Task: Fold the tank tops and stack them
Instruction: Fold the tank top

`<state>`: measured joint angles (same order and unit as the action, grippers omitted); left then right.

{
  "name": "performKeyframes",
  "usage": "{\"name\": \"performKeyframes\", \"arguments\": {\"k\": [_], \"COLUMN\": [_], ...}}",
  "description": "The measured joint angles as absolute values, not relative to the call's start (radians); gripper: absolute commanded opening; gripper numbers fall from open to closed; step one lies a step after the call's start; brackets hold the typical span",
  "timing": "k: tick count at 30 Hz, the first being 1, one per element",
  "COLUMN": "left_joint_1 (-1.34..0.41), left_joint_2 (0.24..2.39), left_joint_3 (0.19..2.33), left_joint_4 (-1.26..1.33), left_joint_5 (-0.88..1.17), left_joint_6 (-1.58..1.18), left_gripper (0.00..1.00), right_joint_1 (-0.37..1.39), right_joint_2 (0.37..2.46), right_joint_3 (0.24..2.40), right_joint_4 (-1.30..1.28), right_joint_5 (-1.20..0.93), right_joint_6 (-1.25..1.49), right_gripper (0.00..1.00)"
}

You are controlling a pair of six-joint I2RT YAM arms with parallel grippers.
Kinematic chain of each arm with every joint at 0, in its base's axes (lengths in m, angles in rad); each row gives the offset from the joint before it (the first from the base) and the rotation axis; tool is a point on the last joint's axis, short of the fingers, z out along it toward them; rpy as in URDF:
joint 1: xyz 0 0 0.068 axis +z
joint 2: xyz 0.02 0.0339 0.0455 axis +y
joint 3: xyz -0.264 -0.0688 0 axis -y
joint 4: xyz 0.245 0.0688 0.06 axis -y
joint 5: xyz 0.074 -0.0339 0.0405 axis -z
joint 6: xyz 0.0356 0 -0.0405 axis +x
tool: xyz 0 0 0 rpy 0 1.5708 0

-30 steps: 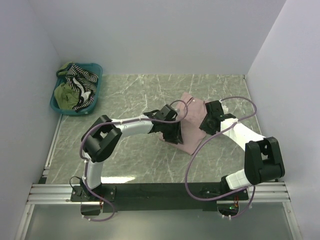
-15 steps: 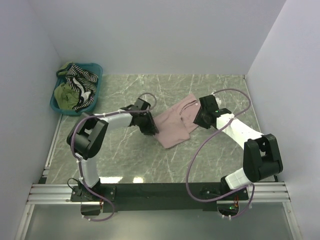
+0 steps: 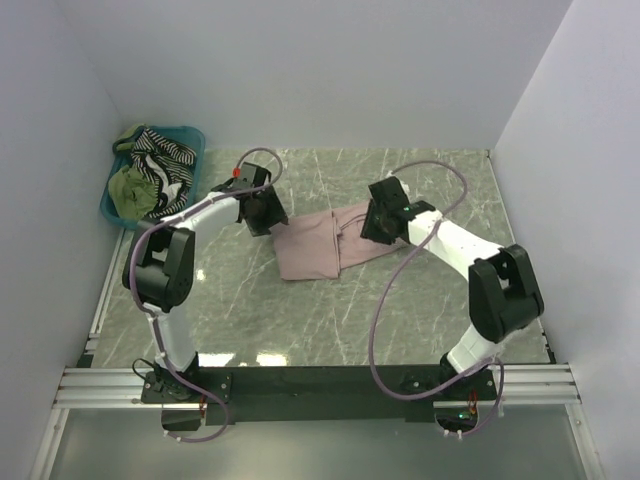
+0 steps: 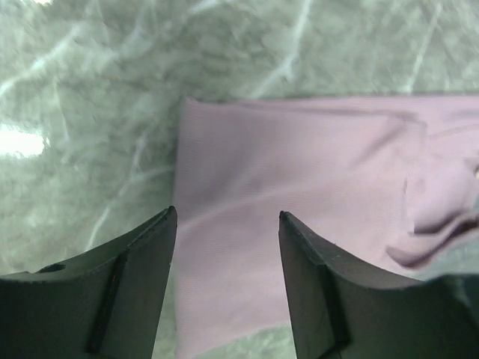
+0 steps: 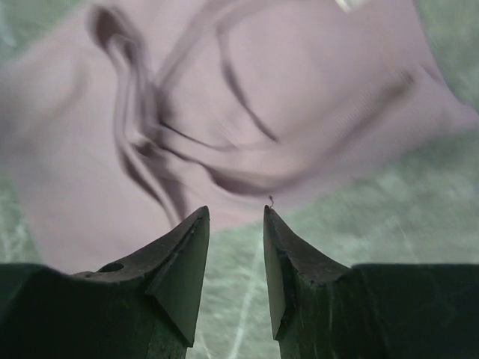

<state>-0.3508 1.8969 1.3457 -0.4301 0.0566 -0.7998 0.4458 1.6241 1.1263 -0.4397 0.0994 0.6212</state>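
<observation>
A: Mid-table, the pink tank top [image 3: 318,250] lies partly folded. Are both grippers empty?

B: Yep. The left gripper [image 4: 227,217] gapes over the plain edge and the right gripper [image 5: 236,213] is slightly parted above the straps, gripping nothing. One at each end, probably lining up a fold.

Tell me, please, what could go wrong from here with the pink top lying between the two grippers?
1. The straps by the right gripper lie bunched and twisted; folding now would likely trap those creases.
2. The pink top seems layered and flat on the table; the open left gripper might pinch only the upper layer, so the fold could slide apart.
</observation>
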Motion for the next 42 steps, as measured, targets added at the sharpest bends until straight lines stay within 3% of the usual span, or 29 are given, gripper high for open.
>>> {"name": "performKeyframes", "arguments": {"k": [9, 13, 23, 42], "left_joint_1": [-0.369, -0.393, -0.507, -0.506], "left_joint_2": [1.686, 1.654, 1.654, 1.653], "left_joint_3": [1.11, 1.017, 0.948, 0.917], "left_joint_4": [-0.428, -0.394, -0.347, -0.36], "left_joint_5": [0.101, 0.124, 0.165, 0.115], "left_joint_6": [-0.813, -0.822, -0.833, -0.855], "left_gripper": [0.58, 0.58, 0.59, 0.57], "right_joint_1": [0.495, 0.495, 0.495, 0.502], "right_joint_2": [1.937, 2.059, 2.204, 2.201], "right_joint_3": [1.58, 1.684, 1.745, 1.713], "right_joint_4": [-0.452, -0.468, -0.519, -0.474], "right_joint_5": [0.086, 0.082, 0.052, 0.042], "right_joint_6": [0.485, 0.445, 0.394, 0.399], "right_gripper": [0.44, 0.44, 0.44, 0.43]}}
